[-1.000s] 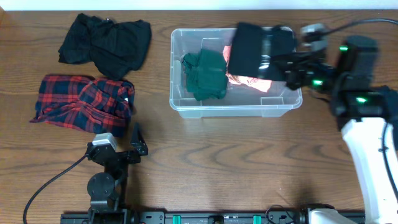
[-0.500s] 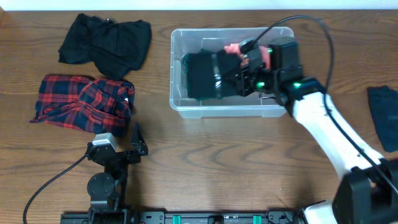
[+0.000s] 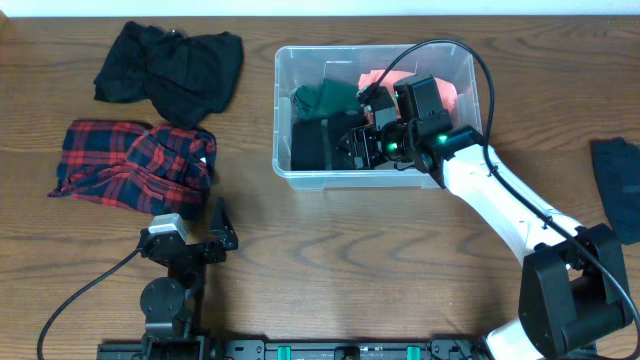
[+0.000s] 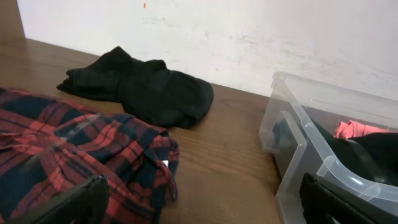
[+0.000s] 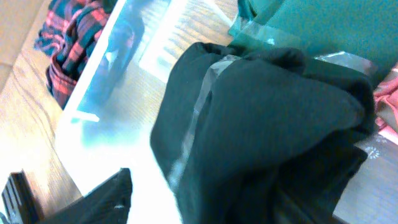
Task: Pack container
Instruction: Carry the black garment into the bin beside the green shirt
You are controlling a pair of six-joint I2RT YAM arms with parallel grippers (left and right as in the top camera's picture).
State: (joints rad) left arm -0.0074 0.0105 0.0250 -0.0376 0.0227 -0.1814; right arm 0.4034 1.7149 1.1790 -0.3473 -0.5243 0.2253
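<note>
- I have the container on the table, set toward the far side and a little right of centre.
- Inside it, one garment lies in the near left part, a second garment lies behind it at the far left, and a third garment lies at the far right.
- My right gripper is inside the container, at the right side of the first garment and against it.
- Left of the container and apart from it, a heaped garment lies at the far left.
- The shirt lies just nearer than that heap, their edges meeting.
- My left gripper sits just near of the shirt's right end.
- Another garment lies at the table's right edge, well apart from the container.
</note>
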